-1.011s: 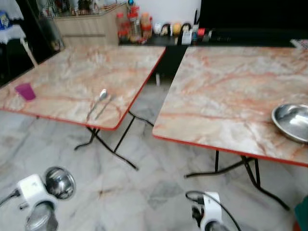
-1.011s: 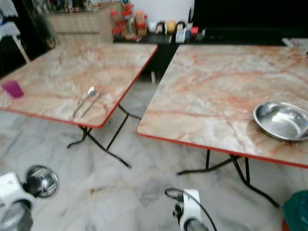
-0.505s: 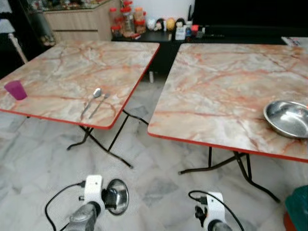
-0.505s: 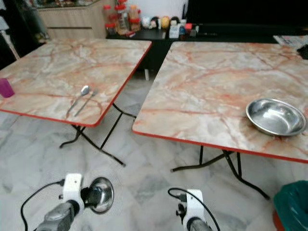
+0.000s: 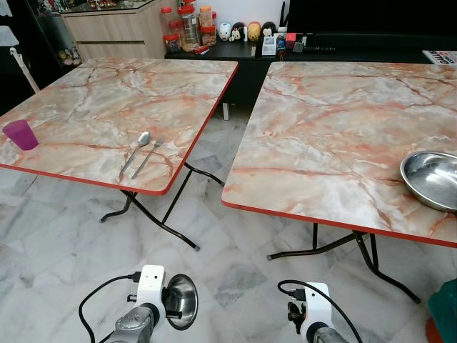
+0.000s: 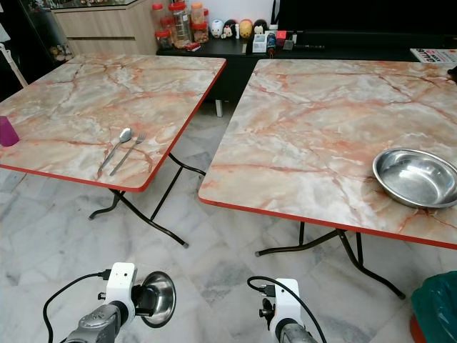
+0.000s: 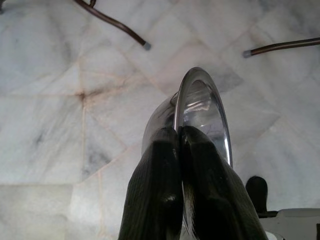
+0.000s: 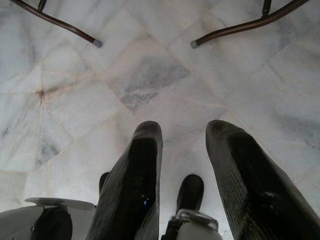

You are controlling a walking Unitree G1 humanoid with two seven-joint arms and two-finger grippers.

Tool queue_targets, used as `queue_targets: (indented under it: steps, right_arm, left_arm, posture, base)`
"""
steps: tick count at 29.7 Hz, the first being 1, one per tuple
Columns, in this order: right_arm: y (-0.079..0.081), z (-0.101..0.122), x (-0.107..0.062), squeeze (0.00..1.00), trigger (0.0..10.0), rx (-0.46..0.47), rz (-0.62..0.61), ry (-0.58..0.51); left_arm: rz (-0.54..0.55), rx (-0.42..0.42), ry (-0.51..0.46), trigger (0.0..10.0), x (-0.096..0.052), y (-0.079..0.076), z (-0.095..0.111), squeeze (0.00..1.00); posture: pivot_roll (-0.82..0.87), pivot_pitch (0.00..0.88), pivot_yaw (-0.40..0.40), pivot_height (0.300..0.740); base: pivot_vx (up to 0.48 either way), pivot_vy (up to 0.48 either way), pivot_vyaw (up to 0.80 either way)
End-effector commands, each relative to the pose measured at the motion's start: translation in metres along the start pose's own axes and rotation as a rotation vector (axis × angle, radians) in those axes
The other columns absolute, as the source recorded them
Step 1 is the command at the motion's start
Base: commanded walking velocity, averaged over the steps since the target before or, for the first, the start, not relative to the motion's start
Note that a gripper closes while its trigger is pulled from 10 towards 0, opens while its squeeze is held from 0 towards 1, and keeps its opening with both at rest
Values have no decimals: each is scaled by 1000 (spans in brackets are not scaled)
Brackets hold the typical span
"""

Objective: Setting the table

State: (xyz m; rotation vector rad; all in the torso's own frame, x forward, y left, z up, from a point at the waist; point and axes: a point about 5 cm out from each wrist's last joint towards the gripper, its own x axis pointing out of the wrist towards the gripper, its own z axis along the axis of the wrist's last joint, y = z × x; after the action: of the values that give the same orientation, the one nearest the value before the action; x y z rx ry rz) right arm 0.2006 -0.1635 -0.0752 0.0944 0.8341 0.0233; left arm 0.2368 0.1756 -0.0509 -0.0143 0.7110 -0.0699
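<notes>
My left gripper (image 7: pixel 178 132) is shut on the rim of a small steel bowl (image 7: pixel 200 107), held low over the marble floor; the same small steel bowl (image 5: pixel 180 311) shows at the bottom of the head view. My right gripper (image 8: pixel 184 132) hangs low beside it, open and holding nothing. On the left marble-top table (image 5: pixel 100 107) lie a spoon (image 5: pixel 137 148) and a fork (image 5: pixel 149 155) side by side near the front edge, and a purple cup (image 5: pixel 20 133) stands at its left. A larger steel bowl (image 5: pixel 432 179) sits on the right table (image 5: pixel 343 121) near its front right.
A gap of marble floor (image 5: pixel 214 214) runs between the two folding tables, crossed by their black legs (image 5: pixel 168 225). A dark sideboard with jars and figurines (image 5: pixel 235 32) stands behind. A teal bin (image 5: pixel 444 314) is at the lower right.
The camera has steadied after swinging. My left arm with the small bowl has moved from the far left toward the middle, low over the floor.
</notes>
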Motion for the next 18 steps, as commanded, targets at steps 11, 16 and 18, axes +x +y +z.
queue_targets:
  steps: [11, 16, 18]
  right_arm:
    - [-5, 3, 0, 0, 10000, 0, -14, -6]
    - [-6, 1, -1, 0, 10000, -3, -15, 5]
    - [-6, -1, -1, 0, 10000, -3, -17, 13]
  left_arm:
    - [43, -40, 28, 10000, -2, 3, -9, 0]
    - [35, -43, 19, 10000, -2, 2, -7, 0]
    - [32, -42, 18, 10000, -2, 2, -7, 0]
  posture:
    - [-15, 2, 58, 740]
    - [-24, 1, 60, 740]
    - [-26, 1, 60, 740]
  base:
    - [0, -297, -256]
    - [0, -335, 0]
    - [0, -349, -356]
